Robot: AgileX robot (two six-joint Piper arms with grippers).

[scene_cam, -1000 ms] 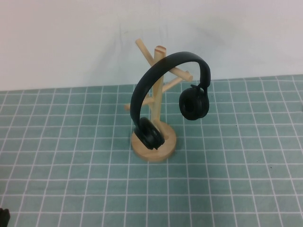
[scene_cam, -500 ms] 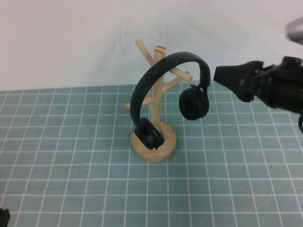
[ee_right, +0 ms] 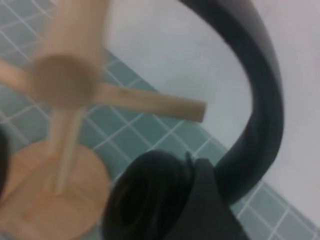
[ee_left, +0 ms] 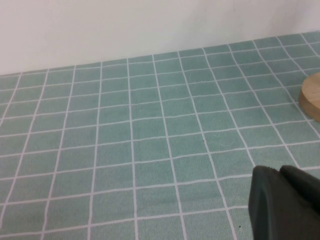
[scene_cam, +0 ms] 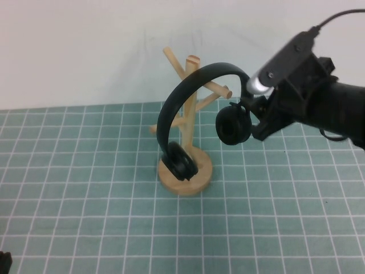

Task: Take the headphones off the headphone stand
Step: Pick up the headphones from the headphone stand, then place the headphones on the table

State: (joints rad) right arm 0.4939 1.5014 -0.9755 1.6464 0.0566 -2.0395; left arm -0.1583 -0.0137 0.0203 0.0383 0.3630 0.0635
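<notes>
The headphones [scene_cam: 197, 114] hang on the stand [scene_cam: 186, 165], headband over the pegs, so nothing is removed yet. The right gripper [scene_cam: 254, 111] sits at the stand's 3 o'clock, right against the raised ear cup [scene_cam: 232, 125]; whether it is spread or clenched cannot be told. The left gripper [ee_left: 285, 205] is parked low near 7 o'clock, well apart, its state unclear too. Gripping and lifting the band off remain.

Stand [scene_cam: 185, 165] mid-worktop near back edge, pegs sticking out, headphones [scene_cam: 199, 85] draped over. Right gripper [scene_cam: 254, 117] crowds right ear cup. Left gripper [ee_left: 285, 205] low at front-left corner. Mat [scene_cam: 85, 200] open along front, left, right edges.
</notes>
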